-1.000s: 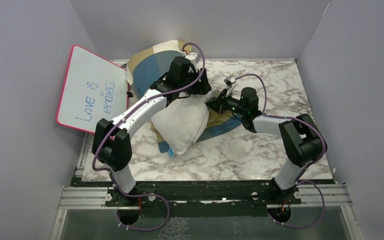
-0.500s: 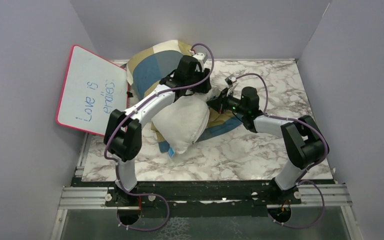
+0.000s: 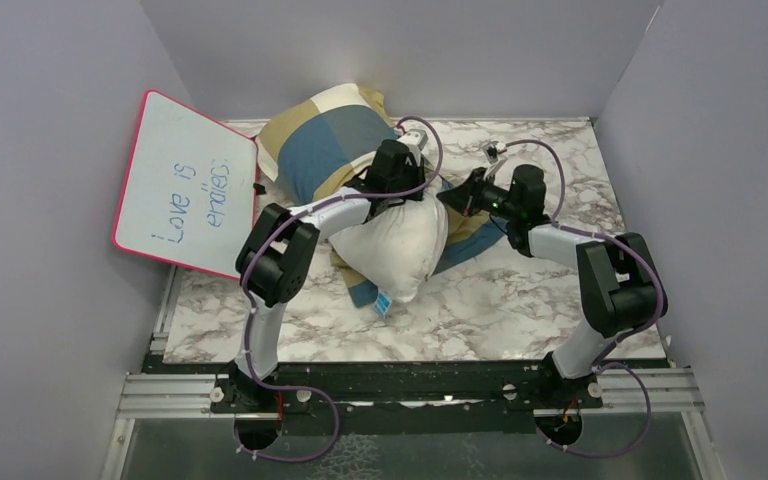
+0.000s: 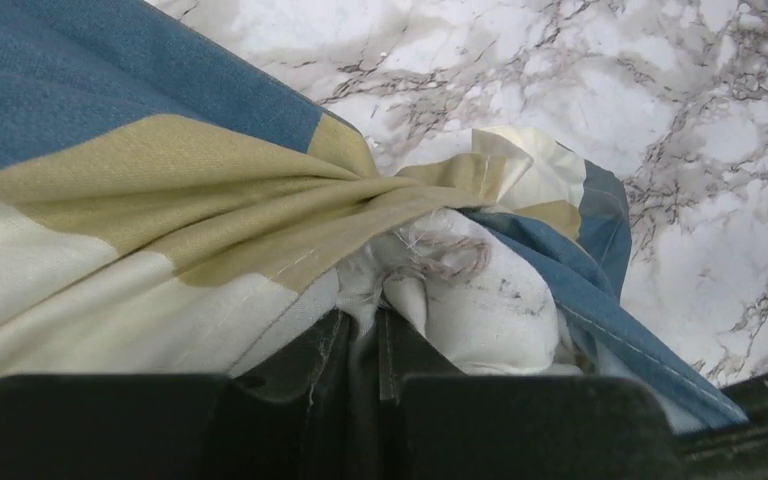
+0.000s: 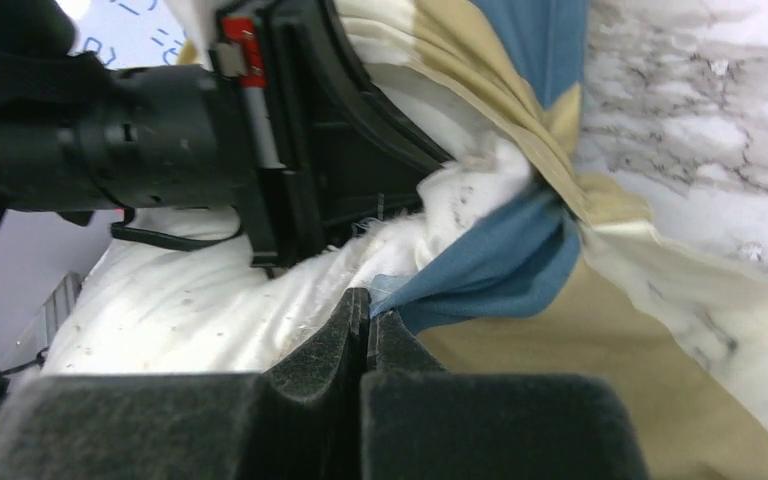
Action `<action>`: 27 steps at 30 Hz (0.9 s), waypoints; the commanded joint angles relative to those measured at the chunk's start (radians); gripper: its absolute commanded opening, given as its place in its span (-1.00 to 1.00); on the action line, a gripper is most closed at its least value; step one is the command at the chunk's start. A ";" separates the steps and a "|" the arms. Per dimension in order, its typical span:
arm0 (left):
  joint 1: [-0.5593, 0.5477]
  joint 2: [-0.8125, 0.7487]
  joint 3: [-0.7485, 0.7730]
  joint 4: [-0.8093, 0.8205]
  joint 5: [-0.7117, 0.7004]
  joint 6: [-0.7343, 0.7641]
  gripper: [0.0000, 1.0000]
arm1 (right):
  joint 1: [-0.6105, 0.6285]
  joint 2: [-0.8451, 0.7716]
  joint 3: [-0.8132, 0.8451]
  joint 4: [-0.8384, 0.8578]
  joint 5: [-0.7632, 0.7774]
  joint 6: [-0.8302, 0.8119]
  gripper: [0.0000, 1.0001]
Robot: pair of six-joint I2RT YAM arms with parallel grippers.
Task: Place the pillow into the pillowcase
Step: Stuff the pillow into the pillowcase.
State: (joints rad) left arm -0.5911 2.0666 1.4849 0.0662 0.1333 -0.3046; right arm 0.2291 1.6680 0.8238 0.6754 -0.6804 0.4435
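left tool (image 4: 365, 322) pinching the far corner of the pillow (image 3: 400, 245), right tool (image 5: 368, 300) clamped on the pillowcase (image 3: 325, 140) hem just beside it; pillow lies mid-tabletop (image 3: 520, 300), long axis near-to-far, case body beyond it far-left; left arm nearer

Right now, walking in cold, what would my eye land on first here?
A plump white pillow lies in the middle of the table, its far end seemingly inside a blue, tan and cream checked pillowcase. Both arms meet over it: the left gripper pinches the pillow's white fabric, the right gripper a blue edge of the pillowcase. At the far left stands a tilted pink-rimmed whiteboard with handwriting.
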 commanded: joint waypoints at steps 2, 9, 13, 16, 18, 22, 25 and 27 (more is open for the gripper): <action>-0.040 0.197 -0.029 -0.205 -0.076 0.002 -0.70 | -0.014 -0.069 0.098 0.539 -0.182 0.036 -0.99; -0.079 0.270 -0.064 -0.132 -0.037 -0.040 -0.69 | 0.003 -0.054 0.244 0.410 -0.192 -0.105 -0.99; -0.119 0.318 -0.030 -0.144 -0.126 -0.016 -0.71 | 0.128 -0.080 0.343 0.179 -0.274 -0.380 -0.99; -0.132 0.309 -0.059 -0.089 -0.191 -0.028 -0.71 | 0.192 -0.121 0.340 0.016 -0.321 -0.540 -0.99; -0.121 0.326 -0.035 -0.091 -0.154 -0.064 -0.69 | 0.204 -0.138 0.319 -0.007 -0.351 -0.565 -0.99; -0.115 0.307 0.001 -0.089 -0.081 -0.118 -0.69 | 0.208 -0.155 0.233 -0.157 -0.335 -0.661 -0.99; -0.102 0.222 -0.015 -0.075 -0.036 -0.130 -0.65 | 0.208 -0.175 0.066 -0.091 -0.222 -0.670 -0.99; -0.077 0.157 -0.038 -0.047 0.051 -0.170 -0.60 | 0.208 -0.183 0.000 -0.041 -0.141 -0.636 -0.99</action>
State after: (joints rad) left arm -0.6674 2.1807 1.5398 0.2035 0.0437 -0.3809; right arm 0.3149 1.6131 0.9054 0.4042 -0.6392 -0.2092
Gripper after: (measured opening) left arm 0.173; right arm 0.008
